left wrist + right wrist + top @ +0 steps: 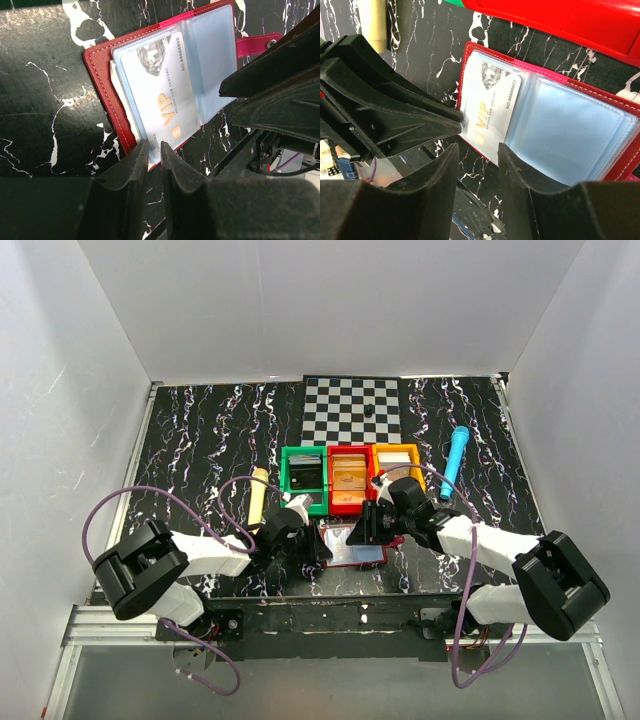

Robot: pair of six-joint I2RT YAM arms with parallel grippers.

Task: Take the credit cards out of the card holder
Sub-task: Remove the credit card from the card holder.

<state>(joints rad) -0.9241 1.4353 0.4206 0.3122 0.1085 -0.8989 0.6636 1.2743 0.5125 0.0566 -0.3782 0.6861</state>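
The card holder (358,552) lies open on the table between my two grippers, red cover (100,85) round pale blue sleeves (580,130). A white credit card (160,90) marked VIP lies inside its left sleeve (492,107). My left gripper (155,147) has its jaws a narrow gap apart, and the card's end lies in that gap. In the top view the left gripper (322,543) sits at the holder's left edge. My right gripper (477,155) is open over the holder's near edge with nothing between its fingers, close above the holder (358,530).
Just behind the holder stand a green bin (303,472), a red bin (350,478) and an orange bin (397,465). A cream stick (258,498) lies to the left and a blue microphone (455,462) to the right. A checkered board (352,410) lies at the back.
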